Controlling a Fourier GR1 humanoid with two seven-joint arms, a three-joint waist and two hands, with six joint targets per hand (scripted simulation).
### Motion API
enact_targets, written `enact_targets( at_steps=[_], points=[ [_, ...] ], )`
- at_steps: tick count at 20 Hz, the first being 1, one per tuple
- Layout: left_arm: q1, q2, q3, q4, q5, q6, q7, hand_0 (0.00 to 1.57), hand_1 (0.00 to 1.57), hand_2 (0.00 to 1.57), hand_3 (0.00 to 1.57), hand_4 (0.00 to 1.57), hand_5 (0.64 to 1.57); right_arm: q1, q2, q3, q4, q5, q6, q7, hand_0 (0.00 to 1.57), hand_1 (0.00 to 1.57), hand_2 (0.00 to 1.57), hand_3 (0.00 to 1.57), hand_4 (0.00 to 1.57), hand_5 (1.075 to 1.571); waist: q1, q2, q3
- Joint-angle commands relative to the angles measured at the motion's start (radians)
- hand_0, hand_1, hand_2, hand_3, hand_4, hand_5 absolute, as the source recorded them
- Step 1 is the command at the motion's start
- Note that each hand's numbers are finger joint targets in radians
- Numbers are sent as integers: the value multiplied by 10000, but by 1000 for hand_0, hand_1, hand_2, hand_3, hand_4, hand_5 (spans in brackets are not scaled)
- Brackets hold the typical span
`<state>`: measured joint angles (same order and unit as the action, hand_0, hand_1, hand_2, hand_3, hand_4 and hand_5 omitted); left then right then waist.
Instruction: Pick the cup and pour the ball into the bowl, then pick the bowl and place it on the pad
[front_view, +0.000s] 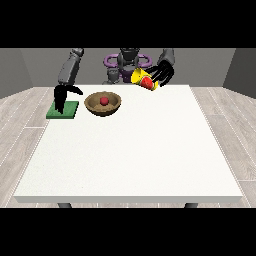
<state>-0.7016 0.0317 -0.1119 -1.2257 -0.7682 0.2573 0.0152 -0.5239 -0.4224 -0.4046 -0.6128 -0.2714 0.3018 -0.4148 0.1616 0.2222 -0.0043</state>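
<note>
- A red ball (104, 101) already sits inside the brown bowl (113, 106), which rests on the white desk (130, 150).
- The hand at the view's right (163, 73) has its fingers curled round the tilted yellow cup (140, 77), raised above the desk's far edge.
- The hand at the view's left (61, 95) hangs with fingers pointing down, holding nothing, over the green pad (65, 112).
- The bowl lies just beside the pad, nearer that hand, so it seems better placed to lift the bowl.
</note>
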Motion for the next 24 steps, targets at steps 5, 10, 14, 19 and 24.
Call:
enact_targets(
  at_steps=[5, 10, 14, 19, 24],
  points=[
    [988, -310, 1258, 383, 4056, 131, -2322, 0, 0, 0, 0, 0, 1545, -399, 969, 660, -743, 204, -300, 228, 0, 0, 0, 0, 373, 1564, -777, 825, 16],
    [1333, -170, 1829, 1298, 4441, -691, -2773, 0, 0, 0, 0, 0, 1519, -4, 1344, 1158, -743, 434, -373, 704, 0, 0, 0, 0, 111, 1541, -1296, -160, 40],
    [1453, 11, 2189, 1693, 4822, -634, -3336, 0, 0, 0, 0, 0, 1531, 165, 1470, 1386, -775, 641, -524, 569, 0, 0, 0, 0, 0, 1544, -1469, -259, 42],
    [1123, -228, 1545, 1222, 4357, -564, -2368, 0, 0, 0, 0, 0, 1547, -14, 2038, 1367, 102, 598, -873, 347, 0, 0, 0, 0, 208, 1546, -1056, -396, 48],
    [429, -113, 992, -140, 4440, -931, -1569, 0, 0, 0, 0, 0, 1555, -406, 1314, 627, 1178, 250, -421, -675, 0, 0, 0, 0, 199, 1539, -161, 681, 59]
  ],
)
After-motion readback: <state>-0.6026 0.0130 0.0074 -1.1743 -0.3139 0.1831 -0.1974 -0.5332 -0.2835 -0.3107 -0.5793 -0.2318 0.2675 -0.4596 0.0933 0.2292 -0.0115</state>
